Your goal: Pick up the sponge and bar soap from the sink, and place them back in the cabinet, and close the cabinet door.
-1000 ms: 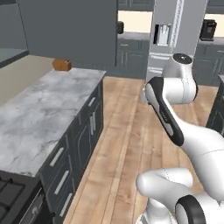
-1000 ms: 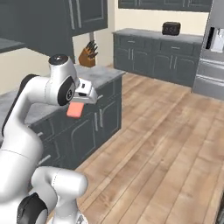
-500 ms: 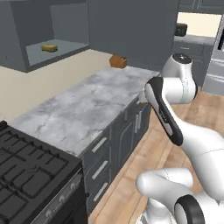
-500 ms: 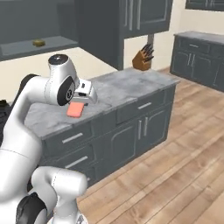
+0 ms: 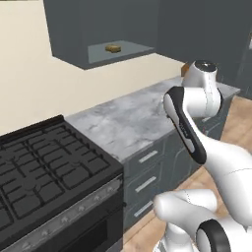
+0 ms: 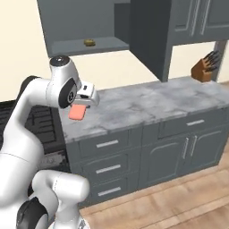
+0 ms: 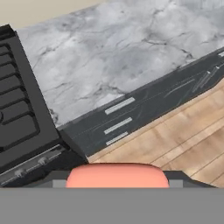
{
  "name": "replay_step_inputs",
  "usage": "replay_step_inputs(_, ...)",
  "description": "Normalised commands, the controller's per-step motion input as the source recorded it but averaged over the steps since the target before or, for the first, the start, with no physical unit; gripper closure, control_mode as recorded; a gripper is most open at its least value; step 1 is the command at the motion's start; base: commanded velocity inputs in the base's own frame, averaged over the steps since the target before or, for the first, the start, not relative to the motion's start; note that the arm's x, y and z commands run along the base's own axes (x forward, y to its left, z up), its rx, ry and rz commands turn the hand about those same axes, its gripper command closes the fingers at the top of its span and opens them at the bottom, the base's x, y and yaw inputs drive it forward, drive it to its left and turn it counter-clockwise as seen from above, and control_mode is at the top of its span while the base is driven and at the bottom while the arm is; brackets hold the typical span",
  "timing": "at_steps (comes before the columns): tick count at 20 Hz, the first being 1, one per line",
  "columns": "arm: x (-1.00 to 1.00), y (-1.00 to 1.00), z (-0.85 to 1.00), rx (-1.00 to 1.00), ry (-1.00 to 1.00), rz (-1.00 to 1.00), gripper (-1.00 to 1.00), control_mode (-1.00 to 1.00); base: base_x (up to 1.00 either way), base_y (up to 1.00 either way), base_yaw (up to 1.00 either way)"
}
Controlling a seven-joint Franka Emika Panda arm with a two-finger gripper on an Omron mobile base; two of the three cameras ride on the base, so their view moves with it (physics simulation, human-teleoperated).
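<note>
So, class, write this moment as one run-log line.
phase: carrying | gripper: shut on soap | sponge: on cabinet shelf | door: open | below: floor

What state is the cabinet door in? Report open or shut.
Open. The cabinet door juts out edge-on beside the cabinet, whose shelf is exposed with the sponge lying on it.

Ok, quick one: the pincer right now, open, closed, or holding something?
Pincer: closed on the bar soap, carried in the air in front of the counter.
</note>
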Motion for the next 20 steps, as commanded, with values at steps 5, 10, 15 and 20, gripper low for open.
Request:
replay_step_inputs(5,0.00,0.00,0.00,0.00,0.00,0.00,1.00,1.00,0.53,-0.05,0.37)
replay_step_inputs(10,0.00,0.00,0.00,0.00,0.00,0.00,1.00,1.00,0.60,-0.26,0.25)
replay_step_inputs(15,0.00,0.00,0.00,0.00,0.00,0.00,1.00,1.00,0.50,-0.40,0.06)
replay_step_inputs(20,0.00,0.00,0.00,0.00,0.00,0.00,1.00,1.00,0.47,-0.47,0.02)
